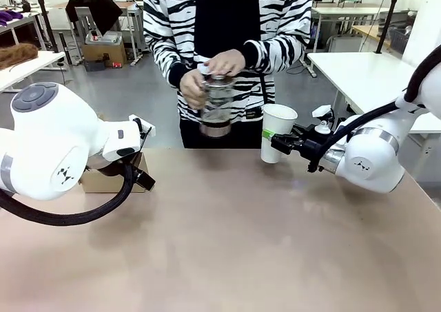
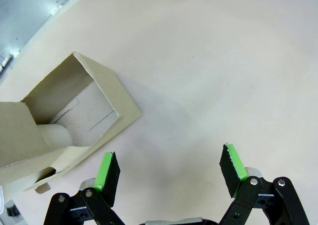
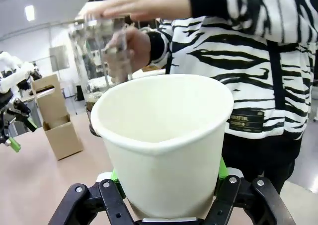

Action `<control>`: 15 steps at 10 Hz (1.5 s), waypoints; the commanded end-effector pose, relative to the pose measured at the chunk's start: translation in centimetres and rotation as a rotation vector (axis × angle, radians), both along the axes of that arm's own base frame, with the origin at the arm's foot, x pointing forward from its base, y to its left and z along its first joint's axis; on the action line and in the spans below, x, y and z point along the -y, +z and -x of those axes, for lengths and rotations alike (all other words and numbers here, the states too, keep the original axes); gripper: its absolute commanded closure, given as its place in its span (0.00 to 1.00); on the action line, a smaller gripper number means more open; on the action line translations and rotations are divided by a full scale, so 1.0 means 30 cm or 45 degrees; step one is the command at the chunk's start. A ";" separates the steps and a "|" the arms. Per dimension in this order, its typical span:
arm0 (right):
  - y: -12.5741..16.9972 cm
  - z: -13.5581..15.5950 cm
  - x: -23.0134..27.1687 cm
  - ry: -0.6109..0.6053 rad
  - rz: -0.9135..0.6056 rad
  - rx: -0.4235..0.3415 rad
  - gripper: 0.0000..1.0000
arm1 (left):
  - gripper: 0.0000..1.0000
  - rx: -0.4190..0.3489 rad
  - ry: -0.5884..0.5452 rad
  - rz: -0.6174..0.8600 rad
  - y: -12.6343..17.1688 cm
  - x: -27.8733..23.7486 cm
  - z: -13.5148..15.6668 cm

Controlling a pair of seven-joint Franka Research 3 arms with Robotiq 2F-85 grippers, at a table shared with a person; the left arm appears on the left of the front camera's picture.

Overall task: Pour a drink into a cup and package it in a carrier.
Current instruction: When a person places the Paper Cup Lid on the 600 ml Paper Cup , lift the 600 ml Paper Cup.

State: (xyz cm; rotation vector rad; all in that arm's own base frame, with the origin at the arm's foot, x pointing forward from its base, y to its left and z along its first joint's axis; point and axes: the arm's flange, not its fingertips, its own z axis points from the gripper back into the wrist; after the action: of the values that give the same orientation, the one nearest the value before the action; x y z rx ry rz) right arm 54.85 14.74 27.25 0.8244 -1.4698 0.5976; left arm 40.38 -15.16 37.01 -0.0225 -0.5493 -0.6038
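Observation:
A person across the table holds a clear glass jar (image 1: 217, 104) in both hands, one hand on its top. The dark drink (image 1: 215, 127) sits low in it. My right gripper (image 1: 281, 144) is shut on a white paper cup (image 1: 277, 129), upright and open-topped, just right of the jar. In the right wrist view the cup (image 3: 166, 135) sits between the pads of my right gripper (image 3: 169, 185), with the jar (image 3: 99, 56) behind it on the left. My left gripper (image 2: 171, 158) hangs open over bare table beside the brown cardboard carrier (image 2: 74, 115). The carrier (image 1: 103, 181) lies partly behind my left arm.
The person in a striped top (image 1: 227, 23) stands at the far edge of the table (image 1: 227, 236). My left arm's bulky white joint (image 1: 55, 147) covers the left side. In the right wrist view the carrier (image 3: 57, 120) stands at the left, beside my left arm.

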 end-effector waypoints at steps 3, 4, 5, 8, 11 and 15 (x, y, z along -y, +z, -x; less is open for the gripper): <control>0.015 0.001 -0.004 0.002 0.000 0.014 0.34 | 0.00 0.000 -0.001 0.002 0.001 0.000 0.001; 0.015 0.001 -0.004 0.002 0.000 0.014 0.34 | 0.00 0.000 -0.001 0.002 0.001 0.000 0.001; 0.015 0.001 -0.004 0.002 0.000 0.014 0.34 | 0.00 0.000 -0.001 0.002 0.001 0.000 0.001; 0.015 0.001 -0.004 0.002 0.000 0.014 0.34 | 0.00 0.000 -0.001 0.002 0.001 0.000 0.001; 0.015 0.001 -0.004 0.002 0.000 0.014 0.34 | 0.00 0.000 -0.001 0.002 0.001 0.000 0.001; 0.015 0.001 -0.004 0.002 0.000 0.014 0.34 | 0.00 0.000 -0.001 0.002 0.001 0.000 0.001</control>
State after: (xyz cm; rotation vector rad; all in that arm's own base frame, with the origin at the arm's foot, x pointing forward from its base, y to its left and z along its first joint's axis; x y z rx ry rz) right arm 54.85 14.74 27.25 0.8244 -1.4698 0.5976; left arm 40.38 -15.16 37.01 -0.0225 -0.5493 -0.6038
